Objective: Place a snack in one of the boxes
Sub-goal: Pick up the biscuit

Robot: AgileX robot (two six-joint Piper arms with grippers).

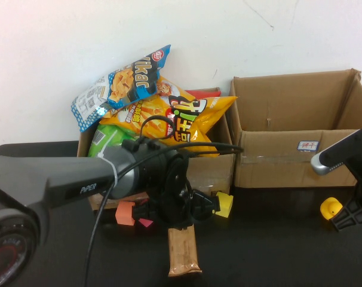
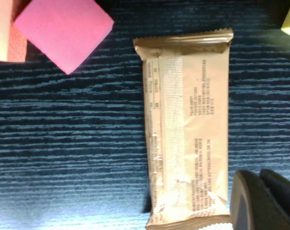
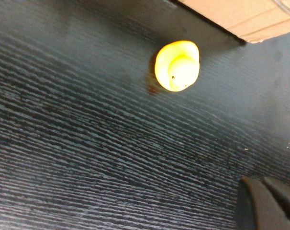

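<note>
A brown snack bar (image 1: 184, 251) lies flat on the dark table in front of the left box; the left wrist view shows it (image 2: 188, 124) from above. My left gripper (image 1: 182, 224) hangs just above the bar's far end, shut and empty, with its fingertips (image 2: 260, 201) beside the bar's edge. The left cardboard box (image 1: 211, 173) is heaped with snack bags: a blue one (image 1: 121, 84), a yellow one (image 1: 175, 116) and a green one (image 1: 109, 140). The right cardboard box (image 1: 288, 161) stands open and looks empty. My right gripper (image 1: 354, 215) is at the right edge, shut and empty.
A yellow rubber duck (image 1: 331, 209) sits by the right gripper, also in the right wrist view (image 3: 177, 66). Foam blocks lie in front of the left box: orange (image 1: 125, 213), pink (image 1: 146, 222) and yellow (image 1: 224, 205). The pink block (image 2: 63, 31) is near the bar.
</note>
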